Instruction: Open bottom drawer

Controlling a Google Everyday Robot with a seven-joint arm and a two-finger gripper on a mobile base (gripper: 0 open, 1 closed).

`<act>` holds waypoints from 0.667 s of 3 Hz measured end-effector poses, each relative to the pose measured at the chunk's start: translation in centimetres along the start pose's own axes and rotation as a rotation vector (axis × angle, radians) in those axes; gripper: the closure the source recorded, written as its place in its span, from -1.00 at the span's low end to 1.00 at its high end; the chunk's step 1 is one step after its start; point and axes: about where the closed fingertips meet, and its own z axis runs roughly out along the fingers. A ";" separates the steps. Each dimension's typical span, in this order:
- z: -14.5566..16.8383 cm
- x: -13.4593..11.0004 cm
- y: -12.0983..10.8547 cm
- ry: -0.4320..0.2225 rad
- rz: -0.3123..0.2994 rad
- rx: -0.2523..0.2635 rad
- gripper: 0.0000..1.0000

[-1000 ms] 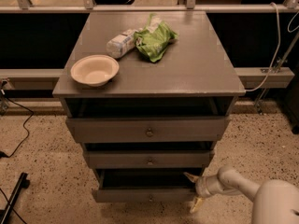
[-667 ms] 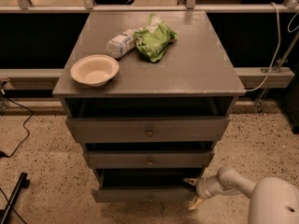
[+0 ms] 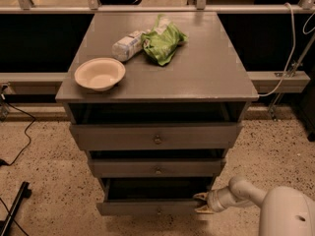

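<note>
The bottom drawer [image 3: 147, 208] is the lowest grey front of the cabinet, with a small round knob [image 3: 158, 211] at its centre. It stands pulled out a little, with a dark gap above its front. My gripper [image 3: 202, 203] is at the drawer's right end, its yellowish fingertips against the top right corner of the front. The white arm [image 3: 246, 193] reaches in from the lower right.
The middle drawer [image 3: 157, 168] and top drawer [image 3: 156, 136] sit above. On the cabinet top [image 3: 206, 73] lie a cream bowl [image 3: 99, 73], a white packet [image 3: 128, 45] and a green bag [image 3: 163, 40]. Black cables [image 3: 19, 132] and a dark stand [image 3: 15, 205] are on the speckled floor at left.
The arm and gripper have shifted slightly at the drawer's right end. The drawer stands about as far out as before.
</note>
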 end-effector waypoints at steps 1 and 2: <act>-0.2 -0.9 1.3 -0.051 0.014 -0.018 0.38; -1.0 -2.6 3.7 -0.124 0.018 -0.055 0.24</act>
